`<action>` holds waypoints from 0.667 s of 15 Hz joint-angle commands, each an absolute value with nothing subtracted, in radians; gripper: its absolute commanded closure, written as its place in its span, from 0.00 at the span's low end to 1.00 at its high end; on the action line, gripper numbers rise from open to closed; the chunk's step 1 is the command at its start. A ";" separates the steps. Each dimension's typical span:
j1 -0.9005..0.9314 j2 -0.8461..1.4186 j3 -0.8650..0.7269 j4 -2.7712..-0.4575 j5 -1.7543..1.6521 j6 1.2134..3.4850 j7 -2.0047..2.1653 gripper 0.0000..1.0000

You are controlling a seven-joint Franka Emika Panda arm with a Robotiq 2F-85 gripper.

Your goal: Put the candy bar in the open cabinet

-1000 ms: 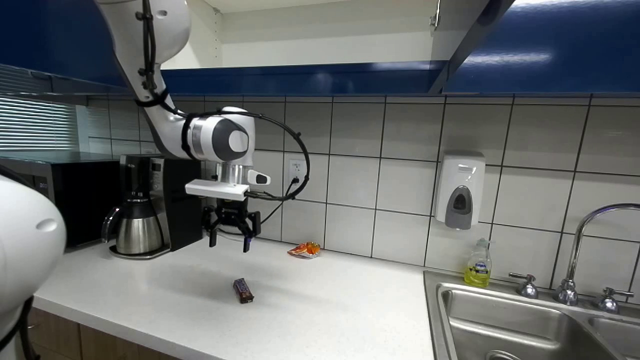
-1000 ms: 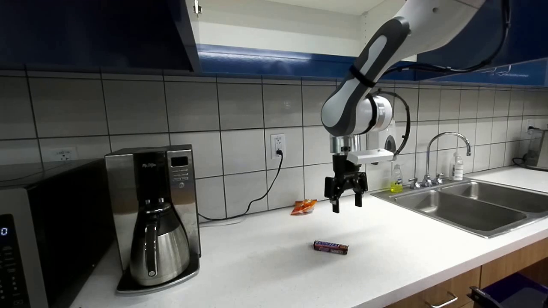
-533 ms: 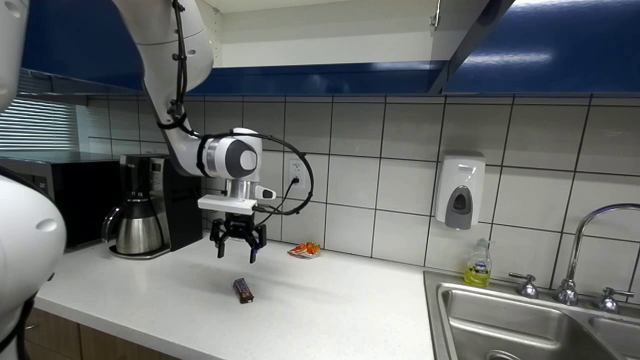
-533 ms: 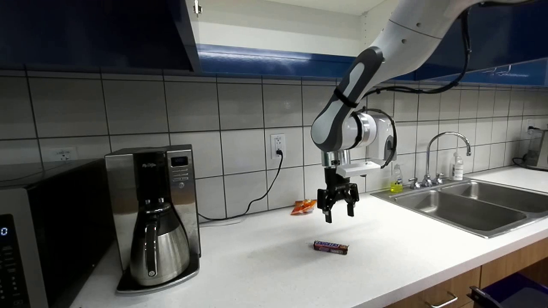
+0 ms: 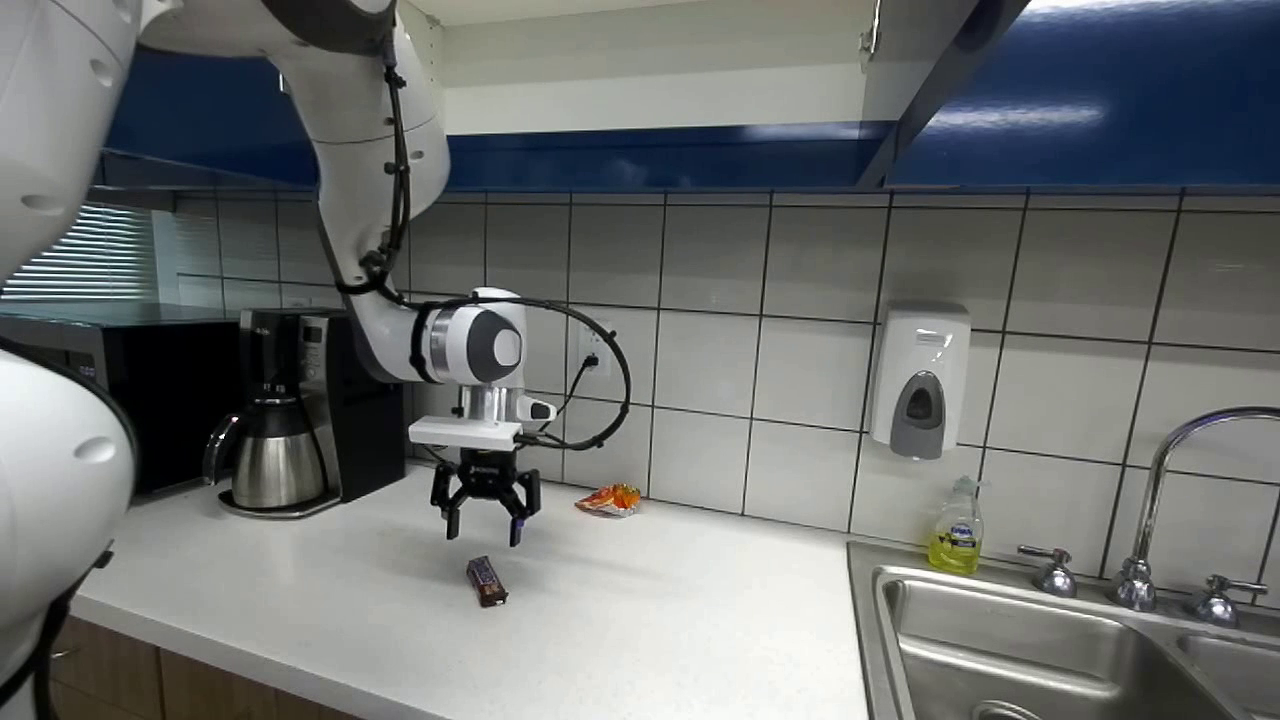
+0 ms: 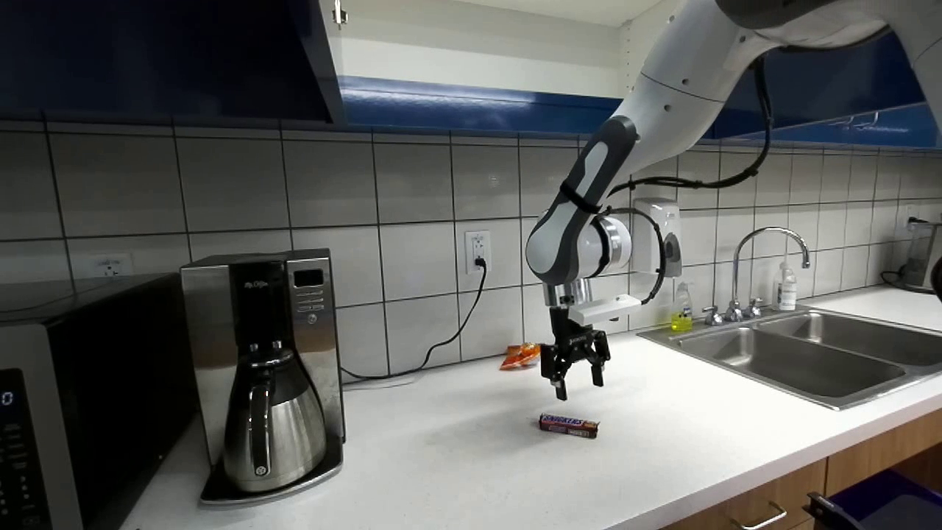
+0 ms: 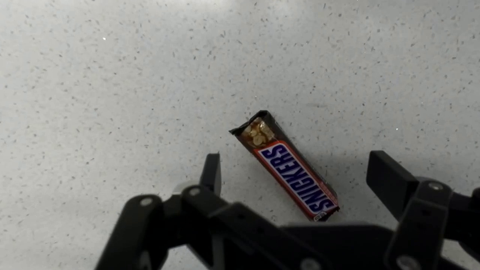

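The candy bar point(image 5: 486, 582), a dark Snickers with a red-edged label, lies on the white counter in both exterior views. My gripper point(image 5: 484, 533) hangs above the counter close over the bar, pointing down, fingers apart and nothing held. In an exterior view a gap shows between the gripper point(image 6: 580, 388) and the candy bar point(image 6: 568, 425). Seen from the wrist, the candy bar point(image 7: 292, 176) lies diagonally between the spread fingers point(image 7: 390, 180), touching neither. Overhead is the open cabinet point(image 5: 650, 75), white inside with a glossy blue front edge; the arm covers part of it.
A coffee maker with a steel pot point(image 6: 276, 434) and a microwave point(image 6: 110, 397) stand at one end of the counter. By the tiled wall lies an orange wrapper point(image 5: 610, 499). A steel sink point(image 5: 1020, 640) and dish soap point(image 5: 957, 530) are at the other end.
My gripper has come down steadily, from well above the counter to just over the candy bar, its fingers staying apart. The bar has not moved.
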State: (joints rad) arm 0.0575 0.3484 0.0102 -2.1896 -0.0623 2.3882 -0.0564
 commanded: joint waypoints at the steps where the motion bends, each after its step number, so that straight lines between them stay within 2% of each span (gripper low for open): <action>1: 0.070 0.390 0.005 -2.156 -0.102 2.390 -0.014 0.00; 10: 0.066 0.377 0.005 -2.168 -0.123 2.375 -0.055 0.00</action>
